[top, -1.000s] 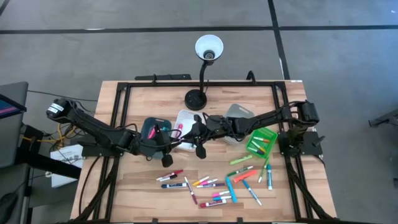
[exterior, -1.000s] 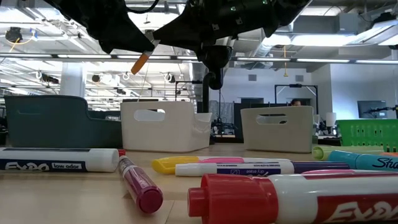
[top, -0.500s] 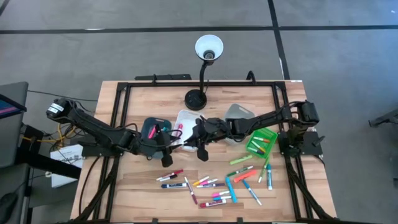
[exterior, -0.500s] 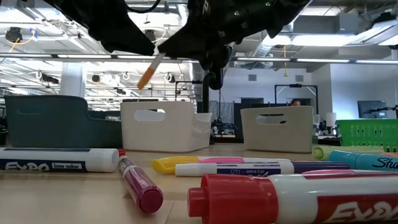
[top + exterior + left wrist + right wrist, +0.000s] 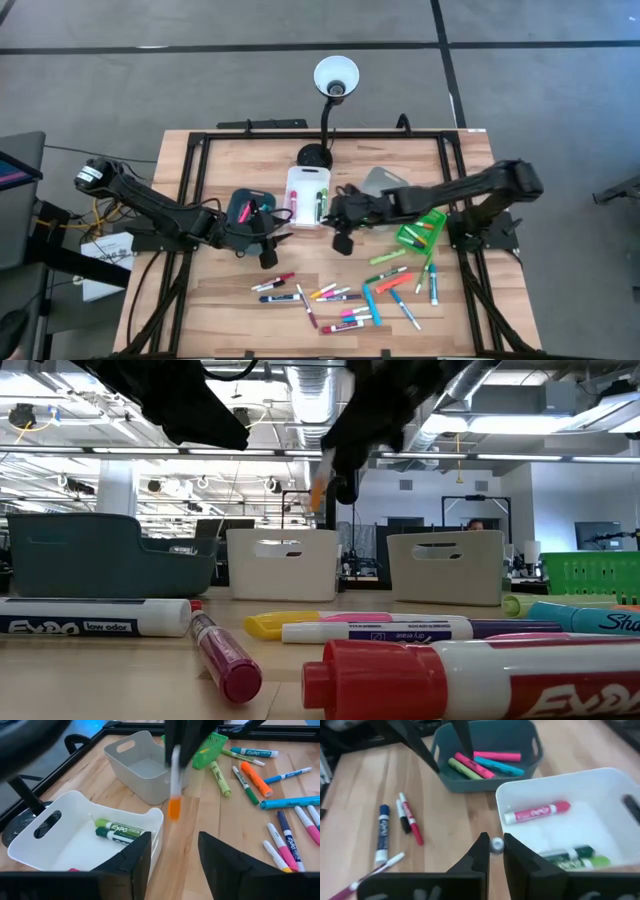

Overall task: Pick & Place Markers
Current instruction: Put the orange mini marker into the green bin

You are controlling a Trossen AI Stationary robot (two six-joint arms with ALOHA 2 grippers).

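In the high view, the right gripper (image 5: 335, 210) is being pulled back toward the right edge of the tabletop. It was over the white bin (image 5: 307, 197) a moment ago and is now being held just beside it, near the middle of the tabletop. The white bin is being shown whole now, and it has been nudged a little and turned straight. What is being carried cannot be made out from up here. The left gripper (image 5: 280, 238) is being kept where it was, next to the teal bin (image 5: 250, 208). In the low view, an orange-capped marker (image 5: 318, 488) is being carried high in the air. It has been moved to the right since half a second ago, and the white bin has been slid that way too. In the left wrist view, the left gripper is being held part open with nothing in it. The same marker is being hung cap down in front of the grey bin (image 5: 145, 770), off the white bin's corner. In the right wrist view, the marker's end is being pinched tight between the right gripper's narrow fingers (image 5: 477, 852), over bare wood beside the white bin's rim. So the marker is probably not being dropped in the white bin. It looks as if it is being taken toward another bin.
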